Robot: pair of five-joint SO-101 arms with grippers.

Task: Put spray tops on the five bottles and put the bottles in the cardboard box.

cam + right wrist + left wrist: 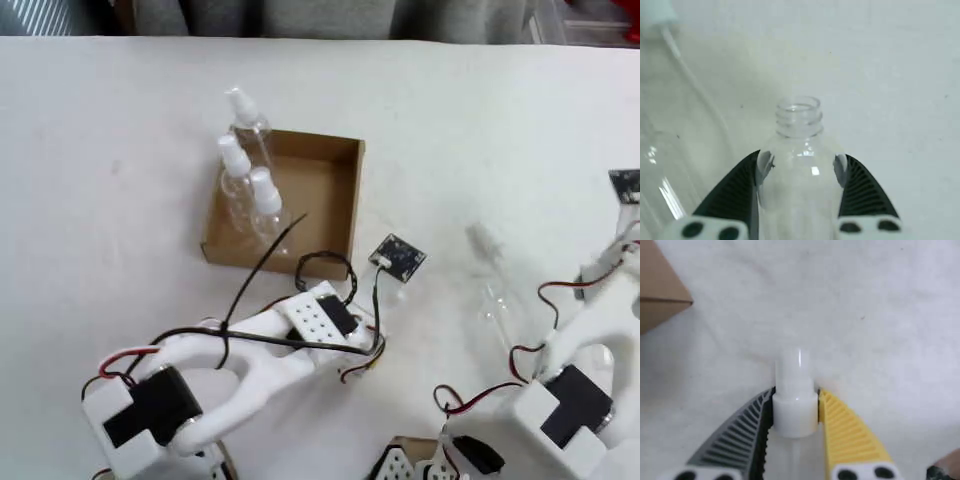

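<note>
Holding spray top (795, 407) left, uncapped bottle (798, 150) right

I take this for a robotics lab: a plain white counter (480, 110), printed white arms (245, 365) trailing loose wires (262, 265), a bare circuit board (398, 257).

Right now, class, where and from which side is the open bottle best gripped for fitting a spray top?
Grip the open bottle on its round body below the shoulder, coming from its base end, as the right gripper does: pinching opposite sides, threaded neck left free for the spray top in the left gripper.
</note>
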